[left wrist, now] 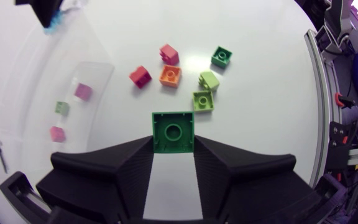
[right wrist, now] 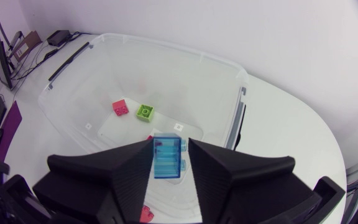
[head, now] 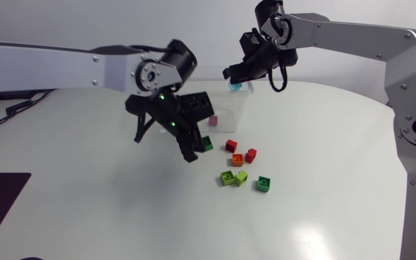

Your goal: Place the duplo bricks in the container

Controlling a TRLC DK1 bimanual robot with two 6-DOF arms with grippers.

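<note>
Claw on left [left wrist: 173, 143] pinches green brick [left wrist: 173, 130]; right claw [right wrist: 169, 148] pinches blue brick [right wrist: 168, 159].

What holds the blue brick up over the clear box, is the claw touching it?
Touching. The right wrist view shows the blue brick pinched between both fingers of the right gripper, above the container.

The container [head: 238, 108] stands at the back of the table [head: 323, 209], near its middle, and several bricks [right wrist: 120, 107] lie inside it on its floor. Above the container hangs the right gripper [head: 238, 81], with one brick [right wrist: 168, 158] between its fingers. Before the container, six loose bricks [head: 237, 159] lie on the table in a small group. Left of this group, the left gripper [head: 197, 148] has another brick [left wrist: 173, 132] between its fingertips, near the front of the container
</note>
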